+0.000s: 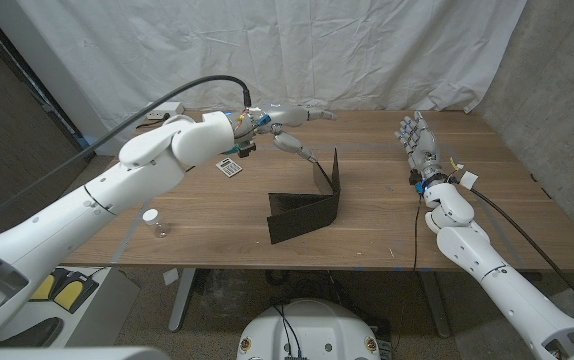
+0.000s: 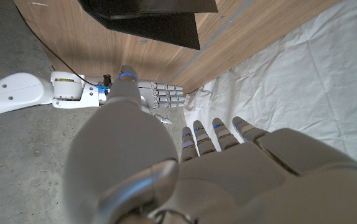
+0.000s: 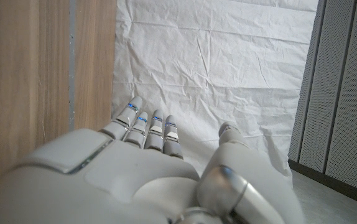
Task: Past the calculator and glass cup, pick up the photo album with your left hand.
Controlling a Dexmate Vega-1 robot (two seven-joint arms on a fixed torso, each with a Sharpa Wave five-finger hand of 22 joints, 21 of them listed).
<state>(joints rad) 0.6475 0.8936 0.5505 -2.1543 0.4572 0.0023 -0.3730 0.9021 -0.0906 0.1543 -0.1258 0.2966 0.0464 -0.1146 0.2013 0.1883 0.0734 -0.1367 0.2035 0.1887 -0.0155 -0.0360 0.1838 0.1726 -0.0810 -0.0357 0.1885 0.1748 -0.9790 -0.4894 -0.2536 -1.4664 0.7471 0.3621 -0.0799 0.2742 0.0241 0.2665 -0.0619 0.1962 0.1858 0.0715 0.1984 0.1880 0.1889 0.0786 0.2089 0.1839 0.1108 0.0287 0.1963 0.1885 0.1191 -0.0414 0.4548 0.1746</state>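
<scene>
The photo album point(image 1: 307, 203) stands near the middle of the wooden table point(image 1: 487, 215), black and opened like a book on its lower edge, one cover lying low toward the front and the other rising upright at the right. The left hand point(image 1: 285, 124) is above and just behind that upright cover, fingers stretched out and apart, with one fingertip reaching down close to the cover's top edge; whether it touches cannot be told. It holds nothing. In the left wrist view the same hand point(image 2: 228, 162) shows its fingers spread, with the dark album point(image 2: 160, 18) beyond them.

The calculator point(image 1: 229, 167) lies flat on the table to the left of the album, just in front of the left wrist. The glass cup point(image 1: 153, 224) stands upright near the front left edge, well apart from the album.

The right hand point(image 1: 419, 142) stands over the table's right side, fingers straight and slightly apart, empty, well apart from the album. A white cloth backdrop point(image 1: 367, 50) hangs behind the table.
</scene>
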